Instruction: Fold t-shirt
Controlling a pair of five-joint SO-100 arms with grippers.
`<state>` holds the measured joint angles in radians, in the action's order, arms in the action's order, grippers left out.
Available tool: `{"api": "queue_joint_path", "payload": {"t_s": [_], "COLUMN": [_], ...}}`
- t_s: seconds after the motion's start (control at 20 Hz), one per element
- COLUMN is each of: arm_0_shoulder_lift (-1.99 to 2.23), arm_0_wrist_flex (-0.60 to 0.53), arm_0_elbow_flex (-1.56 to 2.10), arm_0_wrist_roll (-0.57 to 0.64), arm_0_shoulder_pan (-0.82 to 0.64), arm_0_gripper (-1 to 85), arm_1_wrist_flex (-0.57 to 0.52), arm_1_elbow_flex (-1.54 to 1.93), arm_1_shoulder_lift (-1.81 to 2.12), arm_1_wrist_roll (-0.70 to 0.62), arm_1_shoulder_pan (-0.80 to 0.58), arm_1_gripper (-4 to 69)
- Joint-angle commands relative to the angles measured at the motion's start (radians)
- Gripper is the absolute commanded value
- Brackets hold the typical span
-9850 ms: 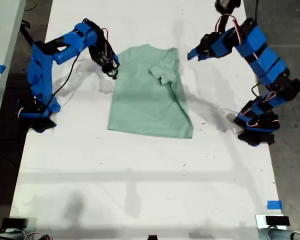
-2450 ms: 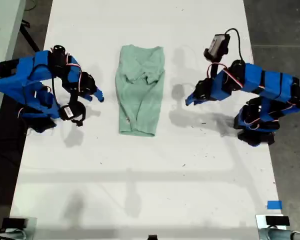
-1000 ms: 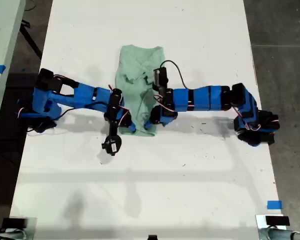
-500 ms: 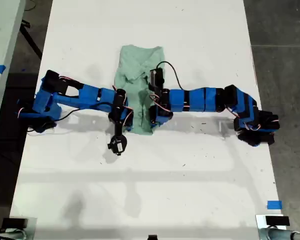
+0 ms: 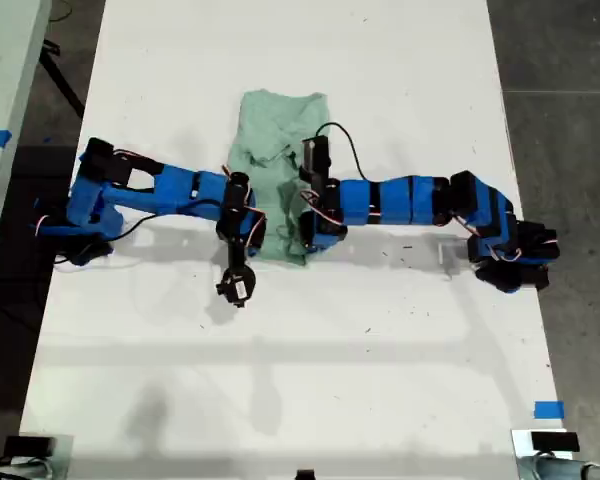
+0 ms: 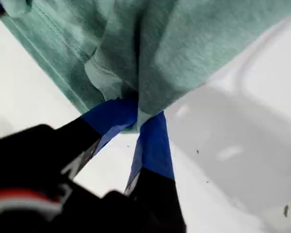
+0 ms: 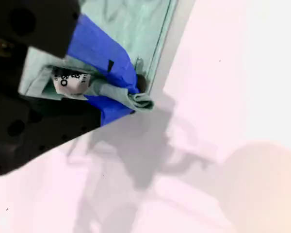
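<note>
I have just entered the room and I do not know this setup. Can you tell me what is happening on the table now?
Two blue arms are folding a pale green t-shirt on a white table. The shirt already lies as a narrow strip, its sides folded in. Both arms reach in from opposite sides to the strip's end nearer the exterior view's bottom. My first gripper and my second gripper are each shut on a bunch of cloth at that end. The fold of that end over the rest is not yet finished.

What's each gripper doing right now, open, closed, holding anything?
My first gripper: closed, pinching the t-shirt at its hem.
My second gripper: closed on a bunched t-shirt edge.
</note>
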<state>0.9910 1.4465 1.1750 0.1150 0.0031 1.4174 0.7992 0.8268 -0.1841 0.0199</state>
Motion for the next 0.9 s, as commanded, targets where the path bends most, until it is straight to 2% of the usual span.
{"api": "queue_joint_path", "payload": {"t_s": [0.0,0.2,0.35,0.55,0.7,0.85], "arm_0_shoulder_lift": [0.129,0.204,0.245,0.348,0.38,0.345], "arm_0_wrist_flex": [0.005,0.003,0.031,0.163,0.192,0.173], "arm_0_elbow_flex": [-0.028,-0.08,-0.094,-0.095,-0.091,-0.094], "arm_0_wrist_roll": [-0.021,-0.092,-0.101,-0.034,0.098,0.221], "arm_0_shoulder_pan": [0.127,0.258,0.235,0.032,-0.179,-0.359], "arm_0_gripper": [0.0,0.0,0.0,0.0,0.0,0.0], "arm_1_wrist_flex": [0.078,0.075,0.064,0.032,0.011,-0.002], "arm_1_elbow_flex": [-0.017,0.002,0.012,0.063,0.063,0.074], "arm_1_shoulder_lift": [0.146,0.258,0.301,0.383,0.42,0.411], "arm_1_wrist_roll": [0.074,0.163,0.147,0.023,-0.101,-0.183], "arm_1_shoulder_pan": [0.11,0.198,0.15,-0.034,-0.195,-0.321], "arm_1_gripper": [-1.1,-1.1,-1.1,-1.3,-1.3,-1.3]}}
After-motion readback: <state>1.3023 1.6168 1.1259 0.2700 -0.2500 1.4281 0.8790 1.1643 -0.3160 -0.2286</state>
